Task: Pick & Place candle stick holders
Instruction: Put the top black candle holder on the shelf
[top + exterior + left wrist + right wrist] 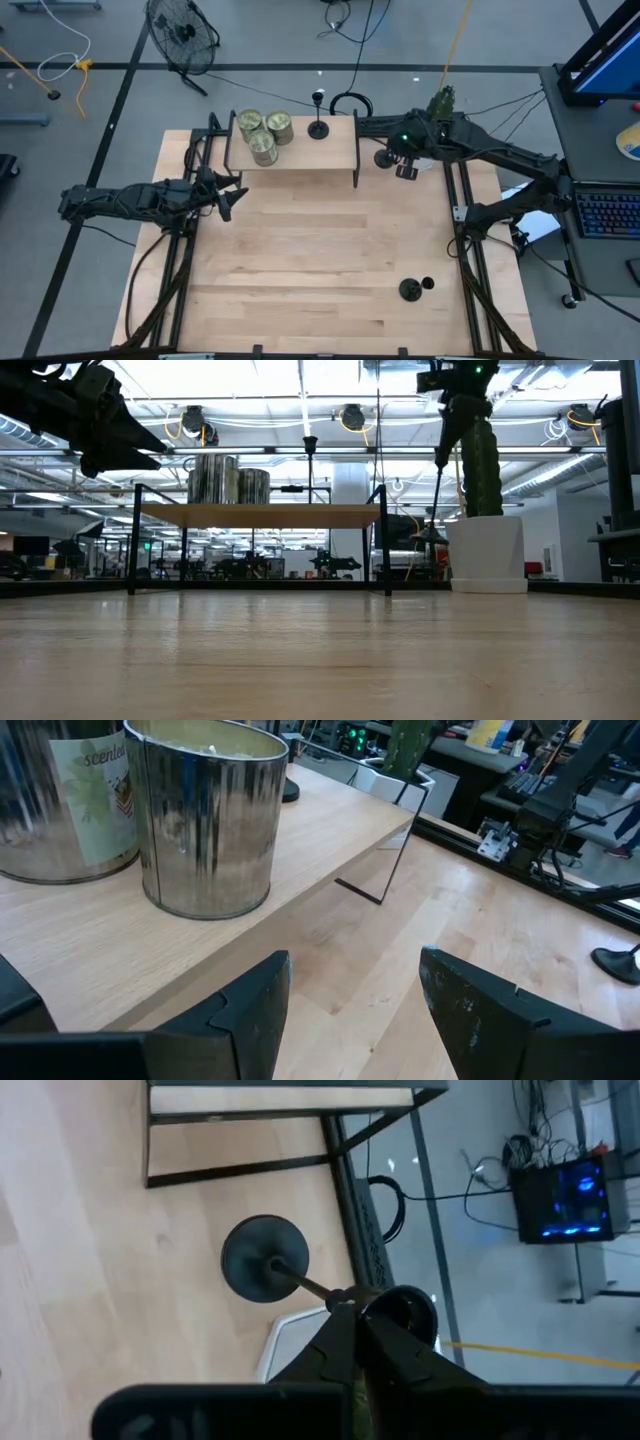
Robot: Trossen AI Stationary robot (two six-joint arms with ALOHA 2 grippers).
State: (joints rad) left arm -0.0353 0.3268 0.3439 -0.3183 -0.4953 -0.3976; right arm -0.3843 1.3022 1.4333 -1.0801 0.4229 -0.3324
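- Right gripper [350,1315] is near the far right corner of the bench [320,270], just off the right end of the small shelf [330,158]. Its fingers are closed on the top of a candle stick holder [265,1260], which hangs stem-down with its disc base clear of the wood.
- Second holder [318,128] stands on the shelf, right of the three scented candle tins [264,135]. Third holder [411,290] stands upright near the near right corner.
- Left gripper [350,1010] waits by the shelf's left end, fingers wide apart and empty.
- Risk: the grip is high on a thin stem, so the holder may swing or slip. The disc base could clip the shelf leg [335,1145] on the way in.
- Risk: the white pot with cactus [485,550] sits close by; arm or holder may knock it.
- Risk: a tilted release likely topples the holder.
- Low view shows the held holder lifted clear of the bench; the high view cannot show height.
- Right wrist view shows the pinch point; the high view hides it under the arm.
- The high and left wrist views show the third holder.
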